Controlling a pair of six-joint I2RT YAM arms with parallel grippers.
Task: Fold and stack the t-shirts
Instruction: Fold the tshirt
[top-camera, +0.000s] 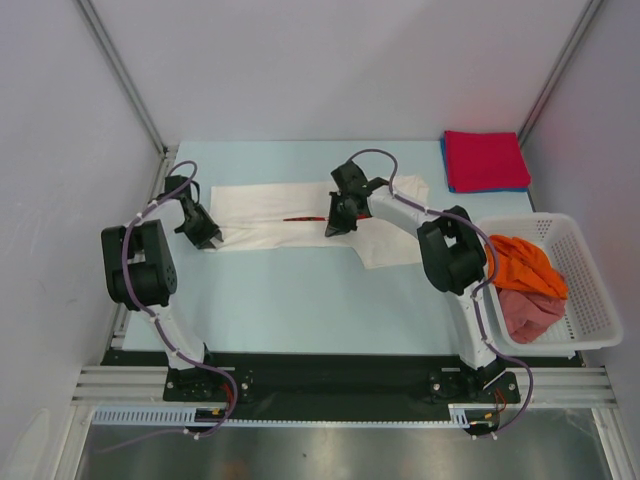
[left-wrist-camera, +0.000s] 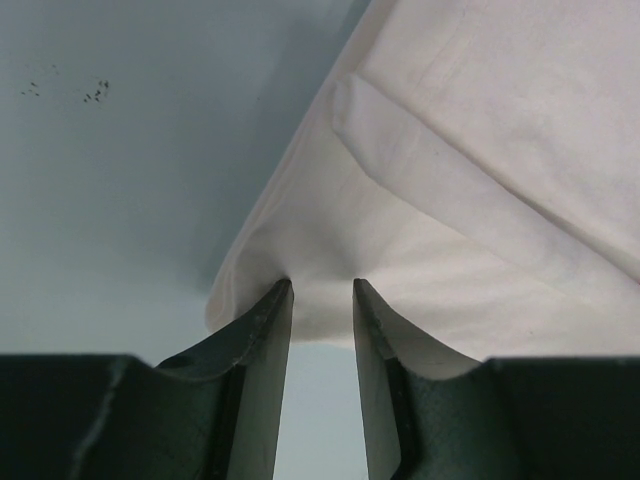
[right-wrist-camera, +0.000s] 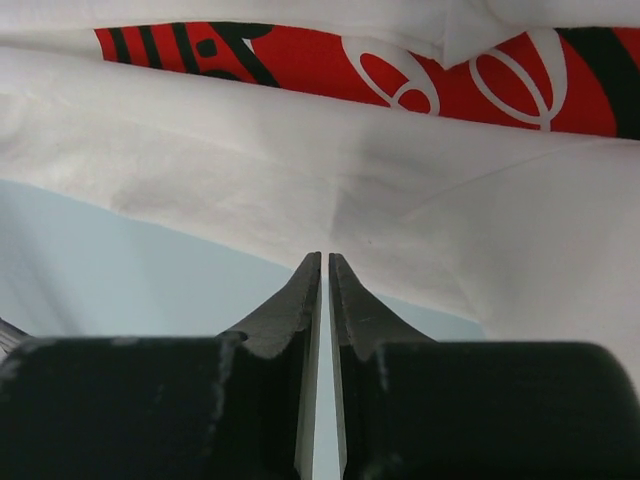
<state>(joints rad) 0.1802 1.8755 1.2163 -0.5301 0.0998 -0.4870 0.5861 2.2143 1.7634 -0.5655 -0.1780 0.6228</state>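
A white t-shirt (top-camera: 300, 215) lies flat across the back of the table, folded lengthwise, with a sliver of its red logo (top-camera: 305, 218) showing. The logo is large in the right wrist view (right-wrist-camera: 330, 65). My left gripper (top-camera: 205, 238) is at the shirt's left end. Its jaws are a little apart, with the tips (left-wrist-camera: 320, 285) pressed on the hem (left-wrist-camera: 400, 250). My right gripper (top-camera: 335, 228) is at the shirt's near edge, mid-length. Its jaws are closed to a hairline, tips (right-wrist-camera: 325, 258) on the white cloth's edge (right-wrist-camera: 300, 180). A folded red t-shirt (top-camera: 485, 158) lies on a blue one (top-camera: 447, 172) at the back right.
A white lattice basket (top-camera: 590, 290) stands at the right edge. It holds a crumpled orange t-shirt (top-camera: 528, 262) and a pinkish-red one (top-camera: 530, 312). Grey walls enclose the table on the left, back and right.
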